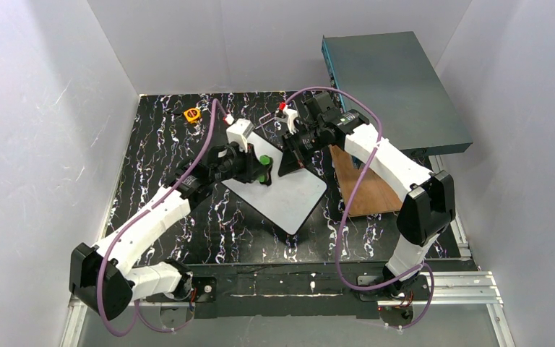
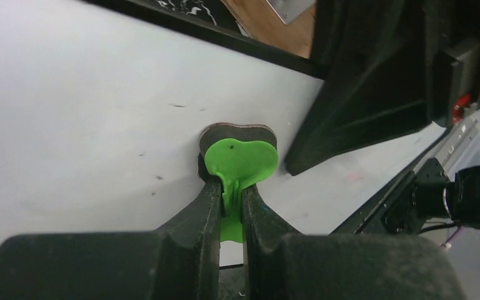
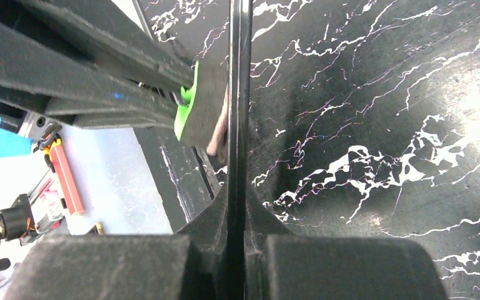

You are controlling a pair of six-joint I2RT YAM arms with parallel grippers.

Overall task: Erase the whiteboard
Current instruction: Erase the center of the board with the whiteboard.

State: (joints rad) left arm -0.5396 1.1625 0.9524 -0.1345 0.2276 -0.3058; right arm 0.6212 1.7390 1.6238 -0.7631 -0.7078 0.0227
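Top view: the whiteboard is being held up slanted over the middle of the marbled table; its far edge is being lifted; a wooden board is sitting just beside it on the right, with a grey metal box behind. The left gripper is reaching over the board's far end with a green eraser; the right gripper is meeting the board's far edge close by.

Left wrist view: the jaws are standing almost closed, pinching the eraser's green handle; its dark pad is pressing on the white face; that face is showing only a few specks and 1 faint pink smudge near the right gripper.

Right wrist view: the 2 fingers are clamping fully shut on the thin black frame, seen edge-on; the eraser pad is touching the board face just left of it.

Judgement: wiping is looking nearly finished. Advice: keep the pad flat; use overlapping strokes toward the pink smudge; hold the frame firm so the board is not sliding; stop short of the right fingers.
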